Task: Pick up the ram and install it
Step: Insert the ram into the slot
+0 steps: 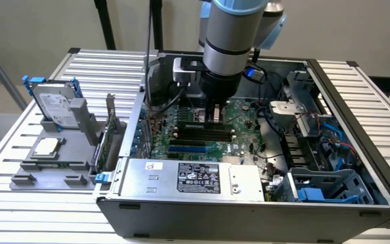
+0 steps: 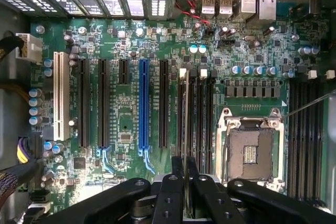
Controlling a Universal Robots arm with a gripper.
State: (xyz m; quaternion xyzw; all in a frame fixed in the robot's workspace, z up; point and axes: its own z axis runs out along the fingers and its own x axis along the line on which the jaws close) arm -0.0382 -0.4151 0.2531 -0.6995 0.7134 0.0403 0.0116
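Gripper (image 2: pixel 185 182) jaws clamped on ram (image 2: pixel 187 108), seen edge-on over motherboard (image 2: pixel 131 129) slots; lower end hidden between fingers.

The robot arm (image 1: pixel 230 30) is a fat silver-grey tube w/ light blue caps & a black ring. A blue cable plug sits beside it. The gripper (image 2: pixel 185 167) has black fingers (image 2: pixel 171 198) w/ round screws.
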